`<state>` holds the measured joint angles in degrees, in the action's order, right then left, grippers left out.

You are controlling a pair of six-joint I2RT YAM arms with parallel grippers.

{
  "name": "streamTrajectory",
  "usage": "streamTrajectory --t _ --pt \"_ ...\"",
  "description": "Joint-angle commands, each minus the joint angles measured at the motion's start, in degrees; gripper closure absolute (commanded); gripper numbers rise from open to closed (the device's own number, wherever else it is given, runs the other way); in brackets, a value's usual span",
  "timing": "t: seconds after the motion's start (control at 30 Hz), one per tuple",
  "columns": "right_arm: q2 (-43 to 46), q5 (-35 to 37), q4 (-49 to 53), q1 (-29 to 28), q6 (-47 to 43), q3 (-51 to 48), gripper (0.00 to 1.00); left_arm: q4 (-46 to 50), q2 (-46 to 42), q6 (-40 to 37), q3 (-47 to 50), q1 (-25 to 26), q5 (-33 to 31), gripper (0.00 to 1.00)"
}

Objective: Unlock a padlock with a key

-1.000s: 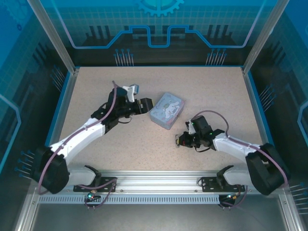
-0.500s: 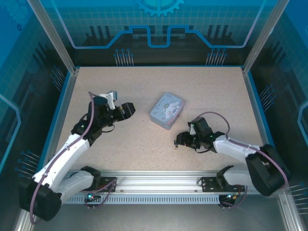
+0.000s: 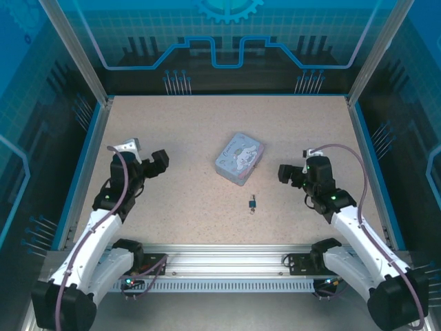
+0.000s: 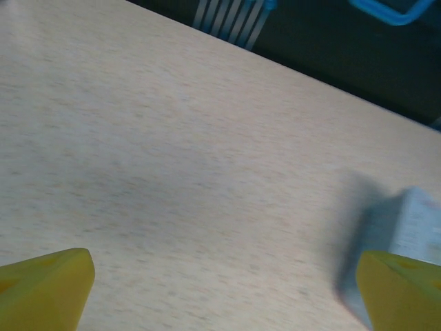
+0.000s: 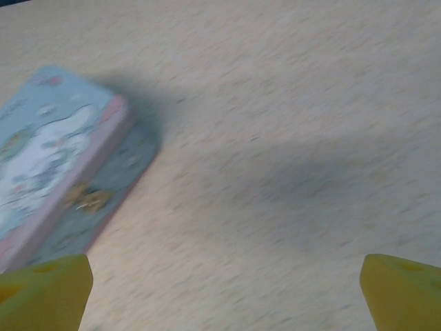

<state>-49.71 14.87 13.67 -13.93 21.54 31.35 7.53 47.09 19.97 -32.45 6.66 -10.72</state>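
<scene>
Plainly, the padlock (image 3: 253,202) lies by itself on the speckled table (image 3: 303,124), in the open middle stretch, just nearer the arm bases than the pale blue tin (image 3: 239,158) and clear of it. A thin speck at the padlock's near end looks like the key (image 3: 251,209), touching the body. It is too small to tell whether it sits in the keyhole.

The left gripper (image 3: 163,163) hangs over the left part of the table, well apart from the padlock and pointing across toward the tin. In its wrist view the yellow fingertips (image 4: 45,286) stand at opposite corners of the picture with only bare tabletop between them, so the jaws are spread wide and hold nothing. The tin (image 4: 406,224) shows as a blur at the right edge, beside the right-hand fingertip.

The right gripper (image 3: 283,172) hovers to the right of the tin, also away from the padlock (which lies nearer the bases and to its left). Its fingertips (image 5: 403,289) are likewise spread to the corners, with nothing between them. The tin (image 5: 58,162) lies upper left in that view, cartoon lid up.
</scene>
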Motion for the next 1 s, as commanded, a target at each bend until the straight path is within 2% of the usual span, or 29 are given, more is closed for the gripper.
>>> streamTrajectory --t 0.0,0.07,0.23,0.33,0.4,0.57,0.6,0.63,0.7,0.8,0.87,0.93,0.97 --pt "-4.10 4.74 -13.49 4.92 -10.96 -4.62 0.00 -12.24 2.30 -8.95 5.76 -1.57 -9.88 0.01" --pt "-8.06 4.22 -20.07 6.74 -11.63 -5.83 0.00 -17.95 5.05 -10.58 8.71 -1.73 -11.92 0.01" --pt "-19.73 1.99 -45.19 8.14 -14.56 -11.20 0.00 -30.29 15.35 -13.87 12.44 -2.12 -10.00 0.01" --pt "-24.56 -3.27 -48.67 8.08 -18.33 -9.04 0.00 -38.84 20.51 -16.09 14.16 -2.51 -7.83 0.01" --pt "-26.69 -3.78 -49.47 7.91 -20.79 -7.54 0.00 -41.57 22.07 -17.33 14.29 -2.86 -5.60 0.01" --pt "-35.91 -7.42 -67.89 9.88 -21.31 -12.42 0.00 -55.65 27.31 -21.53 16.40 -3.32 0.91 0.01" --pt "-36.30 -7.15 -67.78 9.85 -21.43 -12.46 0.00 -57.36 28.45 -22.00 16.21 -3.49 1.91 0.01" --pt "-34.93 -7.55 -62.00 10.10 -20.93 -10.61 0.00 -59.08 29.81 -22.31 16.14 -3.57 3.33 0.01" --pt "-36.36 -6.50 -58.88 10.50 -20.06 -7.87 0.00 -65.52 34.90 -22.03 16.75 -3.84 4.75 0.01" --pt "-36.07 -6.79 -57.93 10.34 -20.13 -7.47 0.00 -76.37 43.77 -23.89 17.52 -3.76 6.51 0.01" --pt "-36.13 -6.70 -58.08 10.35 -20.15 -7.50 0.00 -68.00 40.86 -22.35 15.64 -4.18 5.83 0.01" --pt "-36.16 -6.52 -58.15 10.32 -20.31 -7.46 0.00 -66.32 42.07 -22.80 13.58 -4.18 6.02 0.01" --pt "-36.33 -6.12 -58.64 9.93 -20.47 -7.53 0.00 -61.68 41.55 -22.15 11.70 -4.21 4.84 0.01"
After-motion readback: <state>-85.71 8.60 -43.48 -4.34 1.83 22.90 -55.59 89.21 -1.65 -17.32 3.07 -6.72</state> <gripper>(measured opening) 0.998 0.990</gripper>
